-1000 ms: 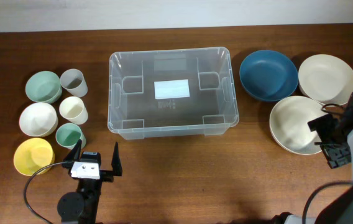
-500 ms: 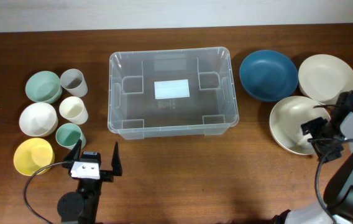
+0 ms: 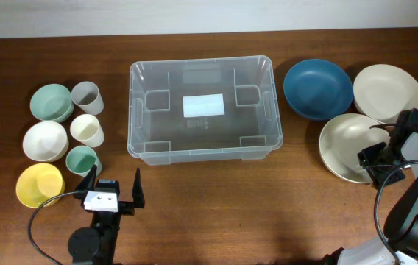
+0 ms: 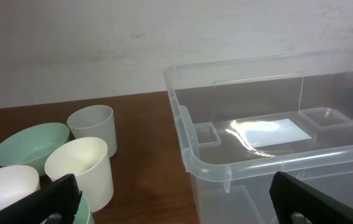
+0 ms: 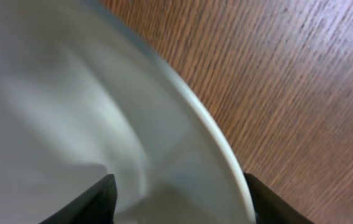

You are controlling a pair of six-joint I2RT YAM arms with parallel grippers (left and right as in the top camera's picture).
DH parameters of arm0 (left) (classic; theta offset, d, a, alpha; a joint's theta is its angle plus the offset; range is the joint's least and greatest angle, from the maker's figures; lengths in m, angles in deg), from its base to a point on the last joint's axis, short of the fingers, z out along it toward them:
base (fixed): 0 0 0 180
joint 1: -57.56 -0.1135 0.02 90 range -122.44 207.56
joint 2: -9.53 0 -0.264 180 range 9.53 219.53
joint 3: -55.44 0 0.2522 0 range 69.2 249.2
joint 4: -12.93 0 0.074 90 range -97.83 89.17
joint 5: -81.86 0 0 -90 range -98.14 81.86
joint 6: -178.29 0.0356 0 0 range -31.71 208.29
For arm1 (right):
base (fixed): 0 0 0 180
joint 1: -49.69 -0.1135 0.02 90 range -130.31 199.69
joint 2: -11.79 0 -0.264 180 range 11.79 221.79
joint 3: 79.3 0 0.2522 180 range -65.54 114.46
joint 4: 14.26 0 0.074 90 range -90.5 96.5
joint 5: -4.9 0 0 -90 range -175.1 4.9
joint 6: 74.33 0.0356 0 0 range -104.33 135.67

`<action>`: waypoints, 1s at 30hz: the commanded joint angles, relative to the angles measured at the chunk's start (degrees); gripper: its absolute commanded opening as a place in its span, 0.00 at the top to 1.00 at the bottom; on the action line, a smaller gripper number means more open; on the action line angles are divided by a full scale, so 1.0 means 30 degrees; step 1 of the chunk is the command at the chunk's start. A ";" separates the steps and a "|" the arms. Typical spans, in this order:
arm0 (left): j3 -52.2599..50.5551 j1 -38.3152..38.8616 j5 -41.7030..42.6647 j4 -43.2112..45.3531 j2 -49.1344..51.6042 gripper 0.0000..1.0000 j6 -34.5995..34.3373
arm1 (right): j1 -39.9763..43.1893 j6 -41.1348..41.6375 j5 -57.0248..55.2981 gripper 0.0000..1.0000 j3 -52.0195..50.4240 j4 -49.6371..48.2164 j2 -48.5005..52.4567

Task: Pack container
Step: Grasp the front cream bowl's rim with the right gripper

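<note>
Seen by R wrist and overhead cams: right end effector (image 5: 179, 198) half-open astride rim of cream bowl (image 5: 52, 112), grip unclear; left end effector (image 4: 171, 200) wide, empty, container (image 4: 192, 155) just ahead.

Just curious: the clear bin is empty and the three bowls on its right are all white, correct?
Not all. The container is empty with three bowls on its right, but one, the blue bowl, is dark blue, as the overhead view shows.
</note>
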 commanded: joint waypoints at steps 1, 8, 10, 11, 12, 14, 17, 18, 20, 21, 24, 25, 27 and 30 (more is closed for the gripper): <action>-0.0022 -0.0146 0.0146 -0.0138 -0.0146 0.01 0.0306 | 0.0109 0.0051 -0.0102 0.46 -0.0590 -0.0211 0.0073; -0.0022 -0.0146 0.0146 -0.0138 -0.0146 0.01 0.0306 | 0.0109 0.0058 -0.0095 0.59 -0.0918 -0.0248 0.0066; -0.0029 -0.0146 0.0146 -0.0138 -0.0146 0.01 0.0306 | 0.0109 0.0058 -0.0102 0.63 -0.0925 -0.0219 0.0066; -0.0029 -0.0146 0.0146 -0.0138 -0.0146 0.01 0.0306 | 0.0109 0.0051 -0.0102 0.68 -0.0933 -0.0219 0.0073; -0.0029 -0.0146 0.0146 -0.0138 -0.0146 0.01 0.0306 | 0.0109 0.0058 -0.0102 0.71 -0.0940 -0.0204 0.0066; -0.0029 -0.0146 0.0146 -0.0138 -0.0146 0.01 0.0306 | 0.0109 0.0058 -0.0109 0.81 -0.0940 -0.0087 0.0066; -0.0029 -0.0146 0.0146 -0.0138 -0.0146 0.01 0.0306 | 0.0109 0.0051 -0.0117 0.91 -0.0940 0.0066 0.0066; -0.0022 -0.0146 0.0146 -0.0138 -0.0146 0.01 0.0306 | 0.0109 0.0058 -0.0153 0.94 -0.0940 0.0117 0.0066; -0.0029 -0.0146 0.0146 -0.0138 -0.0146 0.01 0.0306 | 0.0109 0.0058 -0.0175 0.96 -0.0940 0.0219 0.0066; -0.0022 -0.0146 0.0146 -0.0138 -0.0146 0.01 0.0306 | 0.0109 0.0066 -0.0168 0.96 -0.0940 0.0277 0.0066; -0.0029 -0.0146 0.0146 -0.0138 -0.0146 0.01 0.0306 | 0.0109 0.0131 -0.0182 0.96 -0.0933 0.0656 0.0015; -0.0022 -0.0146 0.0146 -0.0138 -0.0146 0.01 0.0306 | 0.0109 0.0197 -0.0189 0.96 -0.0933 0.0882 -0.0036; -0.0022 -0.0146 0.0146 -0.0138 -0.0146 0.01 0.0306 | 0.0131 0.0197 -0.0175 0.96 -0.0918 0.1304 -0.0240; -0.0029 -0.0146 0.0146 -0.0138 -0.0146 0.01 0.0306 | 0.0372 0.0204 -0.0175 0.96 -0.0787 0.2222 -0.0889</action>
